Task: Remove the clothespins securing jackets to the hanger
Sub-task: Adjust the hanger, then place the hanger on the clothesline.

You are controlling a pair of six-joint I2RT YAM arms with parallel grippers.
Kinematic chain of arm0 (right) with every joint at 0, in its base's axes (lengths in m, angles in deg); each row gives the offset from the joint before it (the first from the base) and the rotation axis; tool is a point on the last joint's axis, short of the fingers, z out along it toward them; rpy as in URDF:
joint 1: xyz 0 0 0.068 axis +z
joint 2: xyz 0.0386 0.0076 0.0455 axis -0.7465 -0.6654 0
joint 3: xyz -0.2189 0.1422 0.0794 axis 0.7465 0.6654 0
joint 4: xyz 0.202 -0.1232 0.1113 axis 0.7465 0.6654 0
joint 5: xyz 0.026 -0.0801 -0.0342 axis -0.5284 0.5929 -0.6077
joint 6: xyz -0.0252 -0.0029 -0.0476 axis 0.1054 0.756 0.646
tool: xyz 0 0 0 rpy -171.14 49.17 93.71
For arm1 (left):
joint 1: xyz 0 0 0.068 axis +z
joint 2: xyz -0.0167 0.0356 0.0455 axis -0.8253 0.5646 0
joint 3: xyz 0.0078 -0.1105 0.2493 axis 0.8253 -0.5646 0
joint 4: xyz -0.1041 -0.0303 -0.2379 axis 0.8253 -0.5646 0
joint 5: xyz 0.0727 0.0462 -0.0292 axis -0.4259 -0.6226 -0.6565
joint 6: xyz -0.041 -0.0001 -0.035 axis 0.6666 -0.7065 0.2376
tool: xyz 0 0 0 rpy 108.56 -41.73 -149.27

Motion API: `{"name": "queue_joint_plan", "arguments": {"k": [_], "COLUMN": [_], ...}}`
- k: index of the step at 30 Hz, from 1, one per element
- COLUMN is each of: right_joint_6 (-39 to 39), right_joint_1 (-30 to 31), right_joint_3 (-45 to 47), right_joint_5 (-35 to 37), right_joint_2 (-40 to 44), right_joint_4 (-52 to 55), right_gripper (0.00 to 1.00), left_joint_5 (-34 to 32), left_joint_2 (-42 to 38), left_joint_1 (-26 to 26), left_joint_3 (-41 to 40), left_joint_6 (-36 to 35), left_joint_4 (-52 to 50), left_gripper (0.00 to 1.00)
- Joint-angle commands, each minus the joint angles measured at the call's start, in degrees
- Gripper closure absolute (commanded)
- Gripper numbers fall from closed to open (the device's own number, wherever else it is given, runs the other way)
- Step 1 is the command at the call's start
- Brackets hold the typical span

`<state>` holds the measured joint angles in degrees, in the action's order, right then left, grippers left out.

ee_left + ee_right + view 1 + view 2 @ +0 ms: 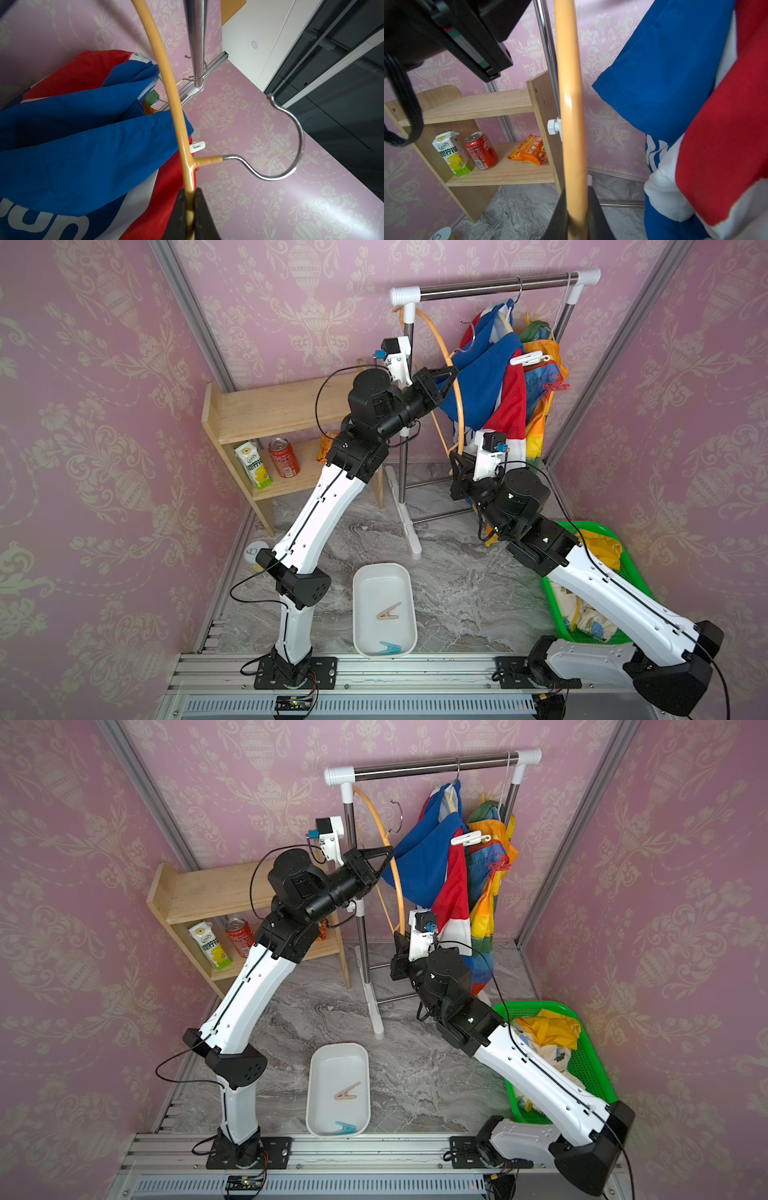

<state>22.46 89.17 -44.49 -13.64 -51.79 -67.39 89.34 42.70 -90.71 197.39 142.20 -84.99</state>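
Observation:
An orange hanger (446,350) (384,832) stands off the rail, its metal hook (291,145) free in the air. My left gripper (451,371) (189,192) is shut on its bar just below the hook. My right gripper (454,455) (576,191) is shut on its lower end. Beside it the blue, red and white jacket (482,377) (675,83) hangs from the rail, with the rainbow jacket (544,377) behind. A white clothespin (525,358) (197,146) and a red clothespin (555,386) sit on them. Beige (388,612) and teal (390,648) clothespins lie in the white tray (356,605).
The steel rail (498,283) and its post stand at the back. A wooden shelf (270,410) on the left holds a carton, a red can (284,458) and a snack bag. A green basket (598,526) at the right holds a yellow jacket (600,549).

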Motion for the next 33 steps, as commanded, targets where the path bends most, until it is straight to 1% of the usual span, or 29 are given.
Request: {"name": "queue_joint_plan", "arguments": {"k": [1,3,4,6,7,9,10,11,16,19,20,25,30,33], "right_joint_6": [1.27,3.26,4.19,6.26,6.90,7.78,7.95,8.18,8.62,8.88,8.65,8.77,8.96,8.77], "right_joint_1": [-0.88,-1.08,-1.18,-1.45,-1.49,-1.68,-1.77,-2.02,-4.10,-5.18,-5.77,-8.12,-9.20,-9.33], "right_joint_3": [-3.68,-5.82,-7.05,-9.80,-10.81,-12.45,-13.12,-13.85,-20.01,-22.73,-23.99,-30.29,-35.87,-39.30], "right_joint_5": [1.69,0.49,-0.03,-0.87,-1.13,-1.58,-1.48,-1.51,-3.33,-3.62,-3.99,-5.43,-6.67,-7.39], "right_joint_2": [0.58,0.05,-0.32,-1.46,-1.87,-2.62,-2.91,-3.31,-7.32,-9.70,-10.69,-15.64,-20.50,-23.28], "right_joint_4": [-1.05,0.73,1.67,3.86,4.22,4.49,4.55,4.60,8.38,9.18,10.01,12.97,14.34,15.97], "right_gripper": [1.00,1.00,1.00,1.00,1.00,1.00,1.00,1.00,1.00,1.00,1.00,1.00,1.00,1.00], "left_joint_5": [2.74,2.77,2.79,3.00,3.26,3.35,3.61,3.79,3.74,4.08,4.60,2.72,3.10,1.54], "left_joint_2": [0.42,0.74,0.85,1.33,1.37,1.14,1.05,0.96,-0.73,-3.27,-4.63,-12.04,-19.31,-23.41], "left_joint_1": [0.10,0.11,0.11,0.11,0.13,0.11,0.11,0.11,0.11,0.05,0.03,-0.20,-0.27,-0.24], "left_joint_3": [2.47,3.46,4.24,6.00,6.33,6.51,6.58,6.57,6.07,3.08,0.98,-9.92,-19.99,-24.98], "left_joint_6": [0.13,-1.04,-1.60,-2.71,-2.94,-3.56,-3.71,-4.05,-6.52,-9.02,-9.92,-15.03,-18.67,-20.82], "left_joint_4": [0.67,0.02,-0.65,-2.30,-2.59,-2.84,-2.78,-2.81,-5.48,-6.36,-5.81,-4.61,0.03,0.85], "left_gripper": [0.91,0.68,0.62,0.55,0.38,0.19,0.04,0.01,0.01,0.01,0.01,0.01,0.01,0.01]}}
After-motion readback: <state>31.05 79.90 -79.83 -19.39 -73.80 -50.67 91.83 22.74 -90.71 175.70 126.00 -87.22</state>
